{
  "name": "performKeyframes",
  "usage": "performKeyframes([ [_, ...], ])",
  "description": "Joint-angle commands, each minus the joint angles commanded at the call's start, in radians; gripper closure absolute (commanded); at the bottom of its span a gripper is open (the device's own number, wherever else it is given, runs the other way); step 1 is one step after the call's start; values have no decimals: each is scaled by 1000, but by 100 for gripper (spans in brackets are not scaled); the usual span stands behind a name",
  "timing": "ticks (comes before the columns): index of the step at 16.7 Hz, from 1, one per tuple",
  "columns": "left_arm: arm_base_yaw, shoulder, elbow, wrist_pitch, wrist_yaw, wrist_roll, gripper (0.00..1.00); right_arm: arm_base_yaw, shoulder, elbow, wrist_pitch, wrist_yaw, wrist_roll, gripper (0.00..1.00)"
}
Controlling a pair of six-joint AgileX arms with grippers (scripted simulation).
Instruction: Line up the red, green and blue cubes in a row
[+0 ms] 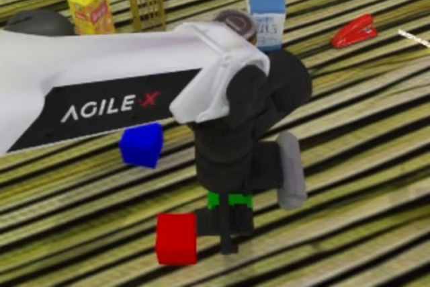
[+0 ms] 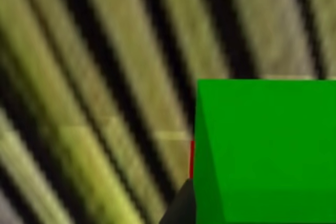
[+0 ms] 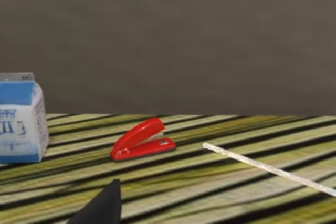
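Nearest, small bright red cube (image 1: 176,238), on the striped desk (image 1: 363,166). Just beside it, toward the desk's right: small bright green cube (image 1: 230,200), pinched in the left gripper (image 1: 228,223) jaws, still to be lowered into place. Farther back: small deep blue cube (image 1: 142,144), apart, out of line. Right arm: out of the top view.

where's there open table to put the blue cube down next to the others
Bare striped table runs along the right, below the red stapler, and along the front right of the left hand, which holds the green cube beside the red cube. Left of the blue cube is bare too. The back edge is crowded.
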Motion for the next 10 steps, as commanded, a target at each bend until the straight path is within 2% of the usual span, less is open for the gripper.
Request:
performKeyframes([
  [7,-5,90,-123,224,0,-7,100,0,0,0,0,0,0,0],
  [10,-8,104,-139,246,0,-7,100,0,0,0,0,0,0,0],
])
